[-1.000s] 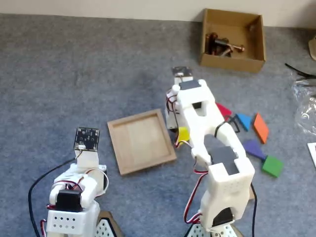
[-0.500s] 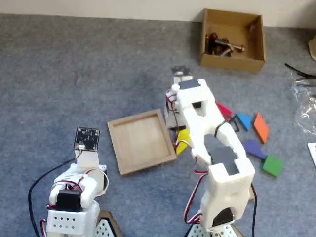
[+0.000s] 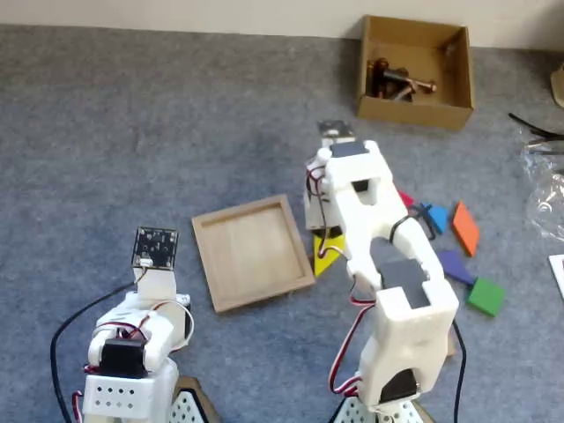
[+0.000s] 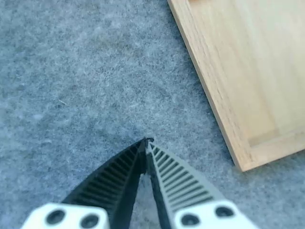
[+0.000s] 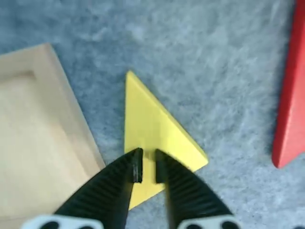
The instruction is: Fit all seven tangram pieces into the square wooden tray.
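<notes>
The square wooden tray [image 3: 253,251] lies bare on the grey carpet. A yellow triangle [image 3: 328,257] rests flat on the carpet just off the tray's right edge. My right gripper [image 5: 147,167] hovers over the yellow triangle [image 5: 155,138], its fingers a narrow gap apart with nothing pinched between them. A red piece [image 3: 401,196], a blue one [image 3: 434,216], an orange one [image 3: 465,227], a purple one [image 3: 454,264] and a green square [image 3: 486,296] lie right of that arm. My left gripper [image 4: 147,141] is shut and empty above the carpet beside the tray [image 4: 228,95].
A cardboard box [image 3: 414,60] with small metal parts stands at the back right. Clear plastic wrap [image 3: 546,189] and cables lie at the right edge. The red piece [image 5: 290,95] sits close beside the right gripper. Open carpet spreads left of and behind the tray.
The yellow triangle came down from the right gripper's hold, tipped, and now lies flat next to the tray. The right arm shifted slightly rightward. The left arm stayed still.
</notes>
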You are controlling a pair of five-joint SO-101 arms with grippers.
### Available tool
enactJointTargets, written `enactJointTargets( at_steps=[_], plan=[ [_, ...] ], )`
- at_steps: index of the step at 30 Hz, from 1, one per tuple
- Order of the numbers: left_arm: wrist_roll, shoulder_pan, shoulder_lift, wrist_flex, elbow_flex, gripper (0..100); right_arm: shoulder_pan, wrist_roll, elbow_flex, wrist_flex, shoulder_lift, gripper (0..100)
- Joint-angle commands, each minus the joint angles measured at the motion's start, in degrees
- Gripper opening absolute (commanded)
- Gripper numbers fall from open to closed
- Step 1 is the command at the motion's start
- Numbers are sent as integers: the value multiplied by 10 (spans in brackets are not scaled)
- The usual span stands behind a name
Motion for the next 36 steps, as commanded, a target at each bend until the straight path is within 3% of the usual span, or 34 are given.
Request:
enactJointTargets(
  at_steps=[1, 10, 18, 36],
  plan=[
    [4, 8, -4, -1, 11, 5, 5, 1, -14, 2, -21, 140],
    [4, 8, -4, -1, 11, 5, -12, -36, -13, 2, -21, 156],
    [4, 8, -4, -1, 11, 5, -43, -79, -12, 14, -21, 296],
    [4, 8, -4, -1, 11, 5, -48, -108, 47, -63, -20, 300]
  ],
)
